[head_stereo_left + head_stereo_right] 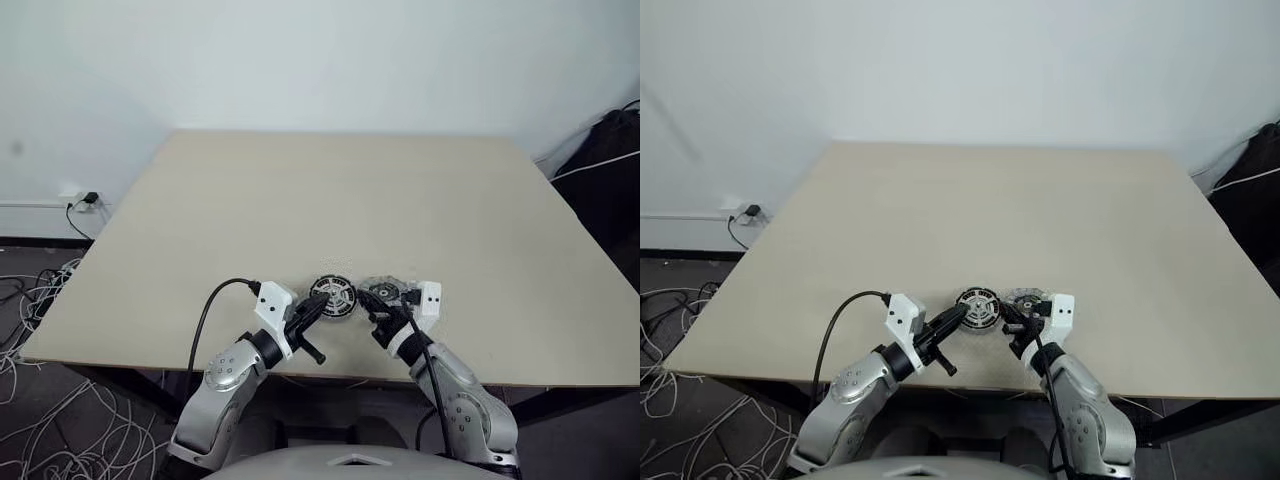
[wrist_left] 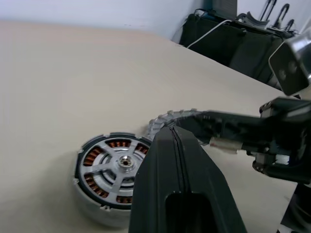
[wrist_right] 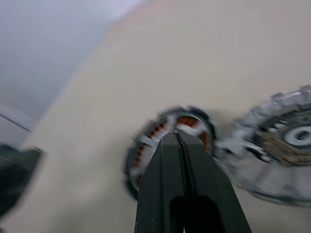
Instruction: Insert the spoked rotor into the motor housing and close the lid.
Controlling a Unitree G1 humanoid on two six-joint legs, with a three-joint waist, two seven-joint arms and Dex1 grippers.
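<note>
Both my jaws are closed, empty, at the table's (image 1: 300, 190) near edge: left gripper (image 1: 318, 305) hovers by the motor housing (image 1: 333, 296); right gripper (image 1: 368, 309) nears the lid (image 1: 385, 293). Nudging could slide them off.

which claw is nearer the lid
Right. The right claw sits at the lid's near edge; the left claw is over by the motor housing, beyond the lid's left side.

even soft light; right wrist view blurred
</note>
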